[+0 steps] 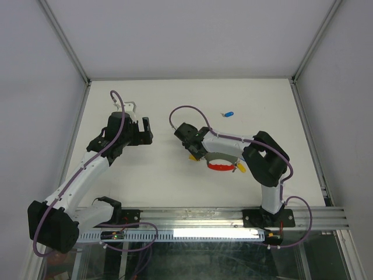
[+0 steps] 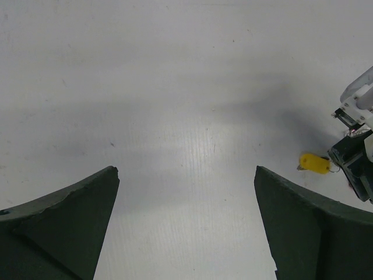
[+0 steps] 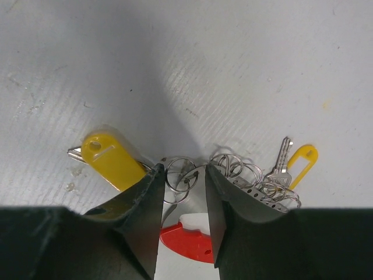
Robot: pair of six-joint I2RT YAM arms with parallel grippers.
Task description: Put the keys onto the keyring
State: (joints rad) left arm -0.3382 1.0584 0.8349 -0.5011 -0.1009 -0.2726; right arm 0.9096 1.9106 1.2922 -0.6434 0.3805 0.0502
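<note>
Now: right end effector point(image 3: 183, 168) narrow around keyring point(image 3: 180, 178), grip unclear; left end effector point(image 2: 186, 174) wide.

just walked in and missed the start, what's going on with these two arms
The right gripper is down over a pile of keys, its jaws narrowly apart around the keyring, a yellow key beside them; whether it grips is unclear. The left gripper hangs wide open over the table, holding nothing. A blue key lies alone farther back.
</note>
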